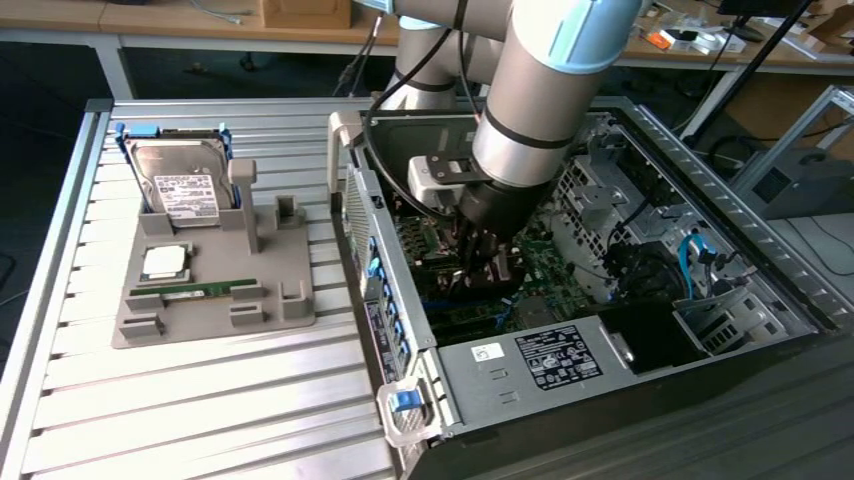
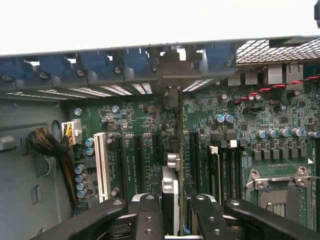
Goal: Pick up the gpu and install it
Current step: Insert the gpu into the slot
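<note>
Labels on hard drive (image 1: 184, 190), power supply (image 1: 558, 357): print illegible.

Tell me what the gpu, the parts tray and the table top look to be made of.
gpu: seen edge-on between the gripper fingers, green circuit-board laminate with silvery metal parts.
Parts tray: matte grey, probably moulded or printed plastic.
Table top: brushed silvery metal, likely aluminium, judging by its ribbed slats.
</note>
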You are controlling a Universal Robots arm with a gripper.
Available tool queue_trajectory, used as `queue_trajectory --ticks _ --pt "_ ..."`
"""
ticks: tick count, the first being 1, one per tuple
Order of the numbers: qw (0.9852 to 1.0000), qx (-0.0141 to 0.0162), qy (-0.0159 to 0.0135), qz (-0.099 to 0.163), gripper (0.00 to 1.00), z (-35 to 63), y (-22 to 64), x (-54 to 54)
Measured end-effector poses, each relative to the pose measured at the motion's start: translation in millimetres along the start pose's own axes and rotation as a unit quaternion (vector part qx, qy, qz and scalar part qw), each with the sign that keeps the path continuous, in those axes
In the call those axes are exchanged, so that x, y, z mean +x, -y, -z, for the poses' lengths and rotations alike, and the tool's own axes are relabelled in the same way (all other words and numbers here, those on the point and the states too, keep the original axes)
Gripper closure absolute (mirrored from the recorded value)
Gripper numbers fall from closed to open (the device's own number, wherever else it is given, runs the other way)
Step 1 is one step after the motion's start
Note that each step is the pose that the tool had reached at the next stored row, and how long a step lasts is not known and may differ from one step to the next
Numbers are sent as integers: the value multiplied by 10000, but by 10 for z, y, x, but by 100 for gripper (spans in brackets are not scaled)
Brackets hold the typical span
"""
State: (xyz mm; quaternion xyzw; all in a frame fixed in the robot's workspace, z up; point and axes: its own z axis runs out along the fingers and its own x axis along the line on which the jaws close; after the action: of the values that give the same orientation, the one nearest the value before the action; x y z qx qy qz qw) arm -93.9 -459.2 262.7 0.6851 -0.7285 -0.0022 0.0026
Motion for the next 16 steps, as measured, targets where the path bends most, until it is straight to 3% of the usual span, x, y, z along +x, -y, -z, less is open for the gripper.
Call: queue_trajectory --ticks 16 --pt "10000 -2 -1 0 73 -26 -79 -11"
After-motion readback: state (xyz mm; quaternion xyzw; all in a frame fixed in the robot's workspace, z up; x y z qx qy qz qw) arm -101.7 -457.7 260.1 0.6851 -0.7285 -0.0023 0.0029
